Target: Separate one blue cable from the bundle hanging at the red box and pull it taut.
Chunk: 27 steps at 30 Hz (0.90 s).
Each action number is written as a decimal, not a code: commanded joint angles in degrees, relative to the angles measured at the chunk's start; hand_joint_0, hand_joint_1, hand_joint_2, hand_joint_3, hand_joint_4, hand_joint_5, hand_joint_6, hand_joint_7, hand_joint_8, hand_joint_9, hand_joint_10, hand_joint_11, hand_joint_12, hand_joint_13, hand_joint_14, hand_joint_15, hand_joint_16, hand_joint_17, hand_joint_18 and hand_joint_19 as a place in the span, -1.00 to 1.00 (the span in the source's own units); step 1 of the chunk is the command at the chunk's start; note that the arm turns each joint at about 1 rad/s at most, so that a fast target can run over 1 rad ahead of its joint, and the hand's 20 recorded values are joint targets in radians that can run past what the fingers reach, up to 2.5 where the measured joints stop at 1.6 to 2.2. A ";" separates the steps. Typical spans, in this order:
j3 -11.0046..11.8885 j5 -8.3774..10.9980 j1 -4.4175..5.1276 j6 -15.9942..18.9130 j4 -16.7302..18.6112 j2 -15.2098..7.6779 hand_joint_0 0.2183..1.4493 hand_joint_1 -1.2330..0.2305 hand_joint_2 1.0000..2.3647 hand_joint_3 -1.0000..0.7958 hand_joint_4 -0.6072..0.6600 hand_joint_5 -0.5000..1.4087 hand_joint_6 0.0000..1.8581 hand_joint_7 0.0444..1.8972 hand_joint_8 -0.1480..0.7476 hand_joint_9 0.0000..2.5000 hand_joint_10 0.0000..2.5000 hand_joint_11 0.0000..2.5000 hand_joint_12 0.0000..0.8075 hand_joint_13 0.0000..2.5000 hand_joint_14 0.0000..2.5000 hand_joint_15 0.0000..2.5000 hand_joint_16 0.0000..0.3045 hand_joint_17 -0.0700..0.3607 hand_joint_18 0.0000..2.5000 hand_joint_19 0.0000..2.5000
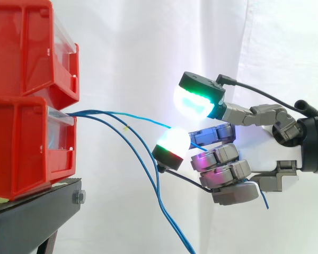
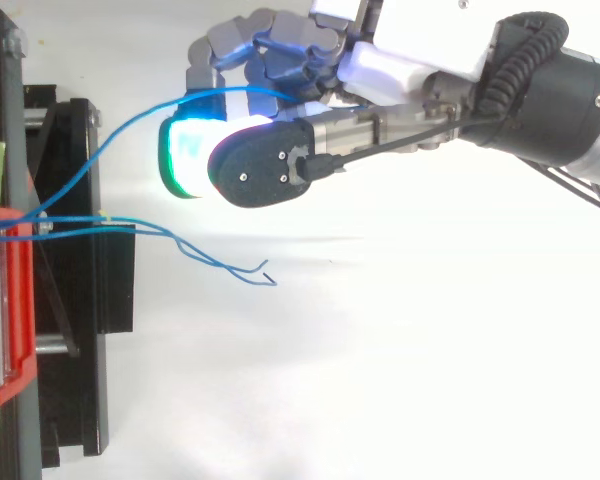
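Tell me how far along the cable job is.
Done: one blue cable is split off from the other two cables, which hang loose from the lower red bin. In hand: the hand has its fingers curled round that one cable. Left: the cable bows between bin and hand in both views, so it is not yet taut and needs pulling away from the bin.

The arm is seen entering from the right edge of the side view, wrist held level. The hand is closed, fingers curled round one blue cable; one green-glowing fingertip is extended above.
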 commanded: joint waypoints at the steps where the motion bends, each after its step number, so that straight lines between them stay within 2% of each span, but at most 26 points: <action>1: 0.00 0.11 0.00 -0.48 0.07 0.00 -0.48 -0.09 -1.00 -0.44 0.22 -0.70 -0.20 0.12 -0.01 -0.72 1.00 0.48 -0.16 -0.51 1.00 0.48 -0.79 -0.34 -0.01 0.30; 7: 0.00 1.08 0.00 -1.45 -0.11 0.00 -0.49 -0.10 -1.00 -0.44 0.21 -0.71 -0.20 0.12 -0.01 -0.77 1.00 0.56 -0.14 -0.52 1.00 0.48 -0.78 -0.33 0.00 0.31; 12: 0.00 1.17 0.00 -1.80 -0.11 -0.44 -0.49 -0.09 -1.00 -0.44 0.21 -0.71 -0.20 0.11 0.00 -0.78 1.00 0.64 -0.14 -0.53 1.00 0.47 -0.79 -0.33 0.01 0.33; 16: 0.00 1.08 -0.09 -1.18 0.16 -1.67 -0.49 -0.09 -1.00 -0.44 0.21 -0.71 -0.20 0.11 0.00 -0.78 1.00 0.63 -0.14 -0.53 1.00 0.44 -0.78 -0.33 0.02 0.33; 21: 0.00 1.08 -0.26 -1.01 0.77 -1.76 -0.49 -0.09 -1.00 -0.44 0.22 -0.71 -0.21 0.11 0.00 -0.78 1.00 0.67 -0.13 -0.52 1.00 0.47 -0.78 -0.32 0.02 0.33; 27: 0.00 1.17 -0.26 -1.18 1.03 -1.76 -0.53 -0.06 -1.00 -0.44 0.24 -0.71 -0.20 0.10 0.02 -0.80 1.00 0.64 -0.12 -0.53 1.00 0.41 -0.76 -0.30 0.01 0.30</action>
